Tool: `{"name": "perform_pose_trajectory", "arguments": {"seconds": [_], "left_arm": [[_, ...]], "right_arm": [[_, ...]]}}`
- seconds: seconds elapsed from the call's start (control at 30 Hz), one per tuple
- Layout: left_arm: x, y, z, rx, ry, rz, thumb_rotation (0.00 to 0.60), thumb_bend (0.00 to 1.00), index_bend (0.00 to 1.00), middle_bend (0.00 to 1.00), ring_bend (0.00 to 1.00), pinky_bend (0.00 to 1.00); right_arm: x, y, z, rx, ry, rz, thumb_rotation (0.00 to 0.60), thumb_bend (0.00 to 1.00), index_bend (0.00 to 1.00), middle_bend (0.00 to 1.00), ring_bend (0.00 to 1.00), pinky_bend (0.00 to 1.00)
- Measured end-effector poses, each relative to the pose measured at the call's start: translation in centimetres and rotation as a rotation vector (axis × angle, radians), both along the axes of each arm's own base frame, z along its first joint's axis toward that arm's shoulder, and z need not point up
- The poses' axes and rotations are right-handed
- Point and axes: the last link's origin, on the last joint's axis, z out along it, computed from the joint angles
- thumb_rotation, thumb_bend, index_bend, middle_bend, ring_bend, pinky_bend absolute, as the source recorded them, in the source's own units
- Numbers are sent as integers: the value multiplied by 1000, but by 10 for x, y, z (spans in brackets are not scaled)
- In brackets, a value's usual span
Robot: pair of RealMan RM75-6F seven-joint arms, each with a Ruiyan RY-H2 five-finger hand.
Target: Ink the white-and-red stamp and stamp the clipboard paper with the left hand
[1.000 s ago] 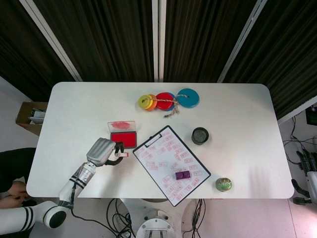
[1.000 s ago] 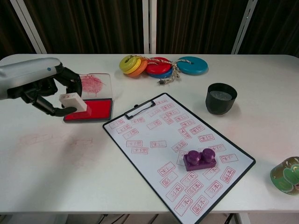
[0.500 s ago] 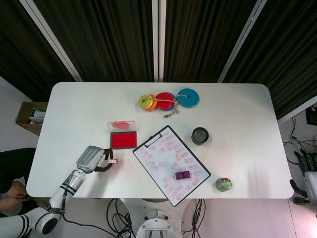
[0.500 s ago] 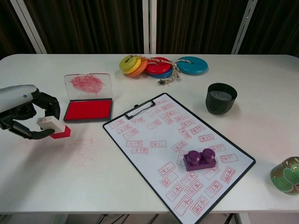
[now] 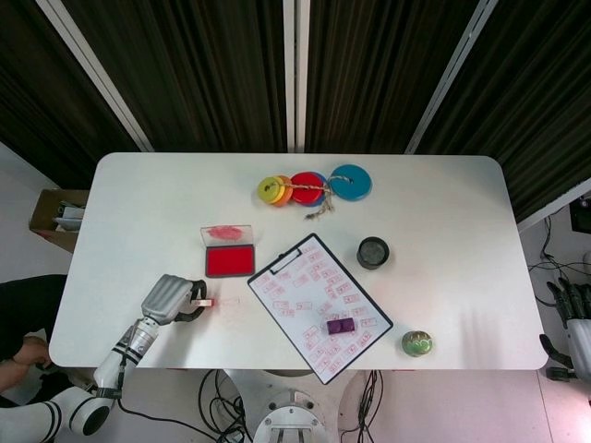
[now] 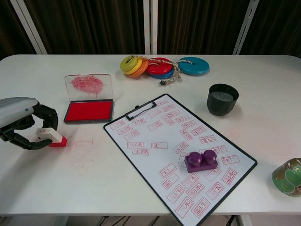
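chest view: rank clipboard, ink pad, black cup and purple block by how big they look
1. clipboard, by far the largest
2. ink pad with its open lid
3. black cup
4. purple block, smallest; it lies nearer the camera than the cup, so its true size may be smaller still

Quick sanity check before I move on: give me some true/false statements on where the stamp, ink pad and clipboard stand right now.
1. The left robot hand holds the white-and-red stamp. True.
2. The stamp is over the clipboard paper. False: it is down at the bare table, left of the clipboard.
3. The ink pad is open, lid up. True.
4. A purple block sits on the ink pad. False: it sits on the clipboard paper.
5. The paper is blank. False: red stamp marks cover it.
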Motion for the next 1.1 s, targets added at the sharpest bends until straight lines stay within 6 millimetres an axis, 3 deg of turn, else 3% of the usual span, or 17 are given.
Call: {"name": "perform_pose_trajectory", "arguments": {"seconds": [0.83,1.1], "left_arm": [[-1,-2,0,-7,17,-18,600,397,414,476,1000,1000],[-3,-3,10,20,33,-35,600,363,311,394,998,1000]], "right_arm": [[-2,1,1,-8,-6,-4,600,222,0,0,0,0],[-2,0,3,-15,-5,-3,600,222,0,0,0,0]]}}
